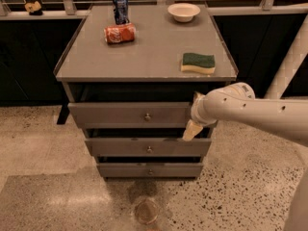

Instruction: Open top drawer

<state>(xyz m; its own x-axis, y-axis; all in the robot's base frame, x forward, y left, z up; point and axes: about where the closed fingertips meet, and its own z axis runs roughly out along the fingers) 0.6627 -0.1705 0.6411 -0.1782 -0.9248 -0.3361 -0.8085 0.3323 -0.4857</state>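
Top drawer (130, 114), grey, central knob: right end hidden behind gripper (194, 114). Gripper's hold, clamped or loose: not clamped, jaws open.

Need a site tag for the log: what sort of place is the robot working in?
Probably an office break area or test kitchen: a grey drawer cabinet carrying a tipped soda can, a bowl and a sponge, on a speckled floor. The end effector sits at the right end of the top drawer.

Pincer (194, 113) at right end of top drawer (130, 115), sponge (198, 62) on cabinet top (144, 52) above
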